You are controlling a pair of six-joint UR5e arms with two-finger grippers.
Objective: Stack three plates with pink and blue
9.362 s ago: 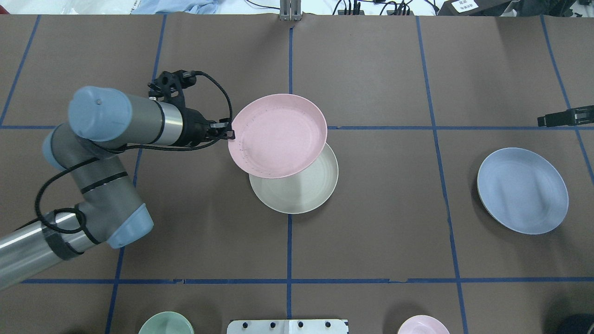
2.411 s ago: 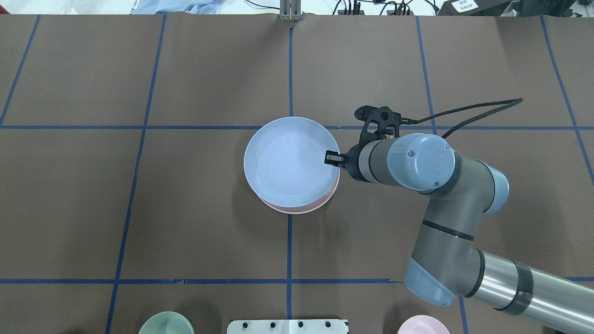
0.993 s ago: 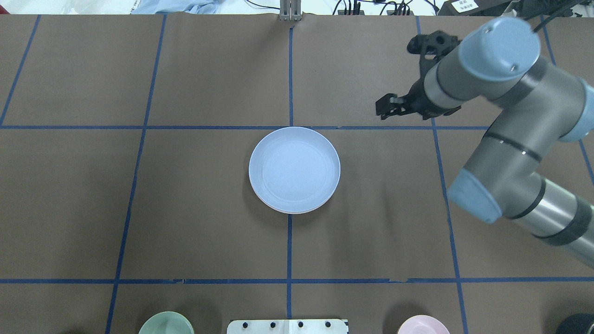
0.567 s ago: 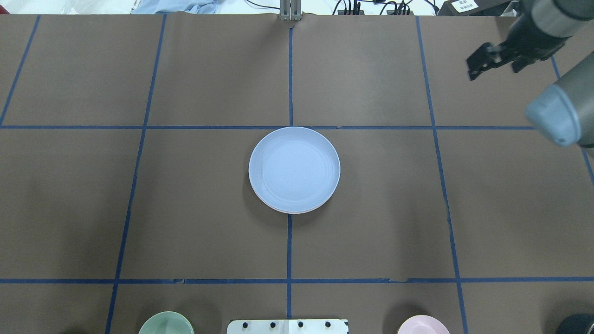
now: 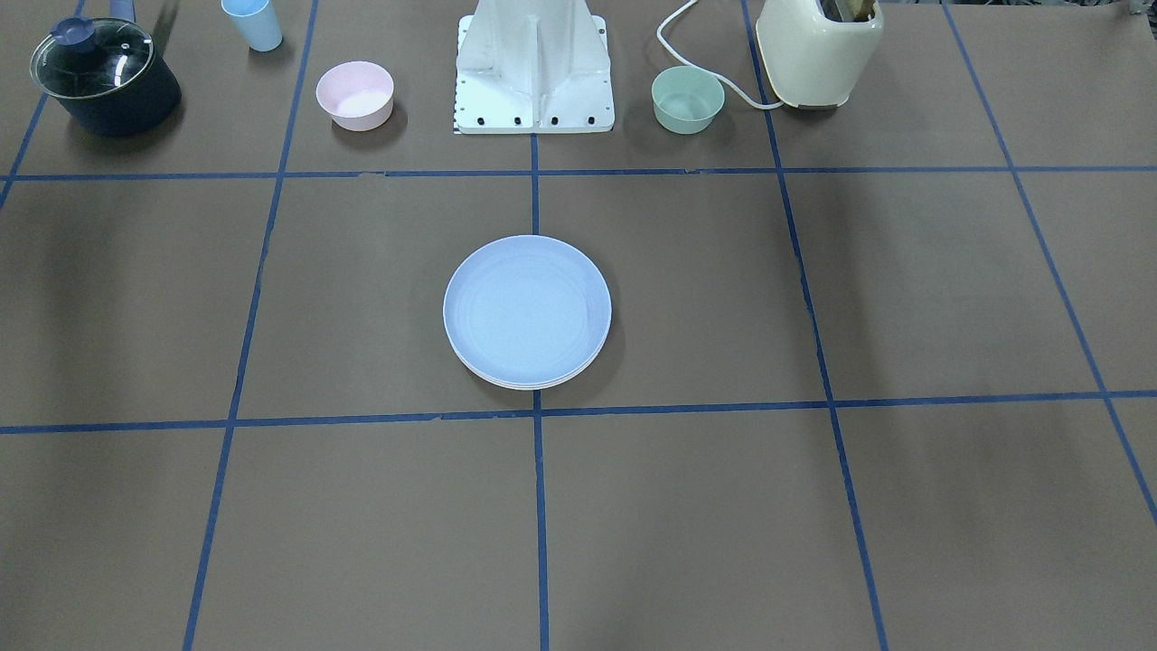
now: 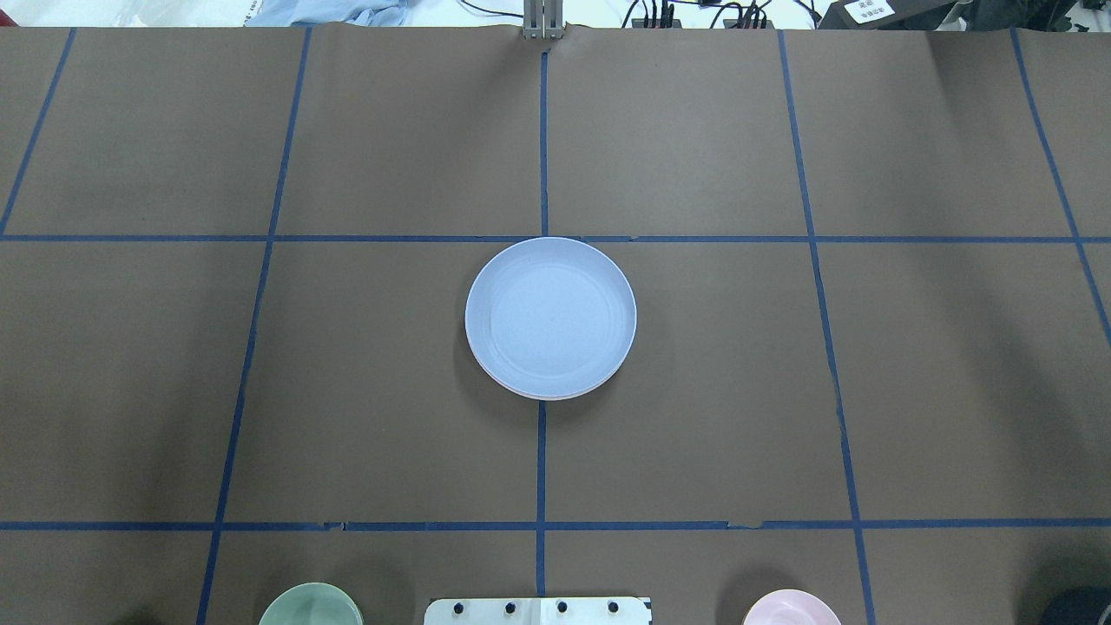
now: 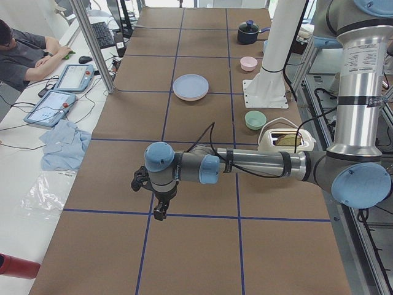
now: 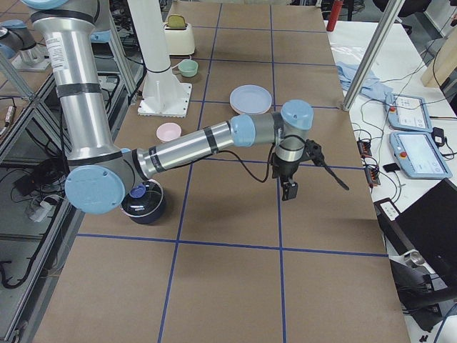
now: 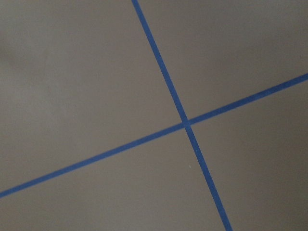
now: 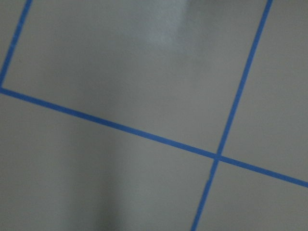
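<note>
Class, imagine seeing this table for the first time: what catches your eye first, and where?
The pale blue plate at the centre of the table stands out first, topping a stack whose paler rims peek out below. Next, the left end effector and right end effector hang over opposite table ends, above bare surface, away from the stack.

The brown table (image 6: 347, 391), gridded with blue tape (image 6: 541, 460), carries a stack of plates (image 6: 550, 317) at its middle, the blue plate (image 5: 527, 307) on top. Along the robot's edge a white base (image 5: 533, 63) stands between a pink bowl (image 5: 354, 94) and a green bowl (image 5: 688, 99). Past the pink bowl stand a cup (image 5: 252, 23) and a lidded pot (image 5: 106, 76); past the green one, a cream toaster (image 5: 818, 50).
</note>
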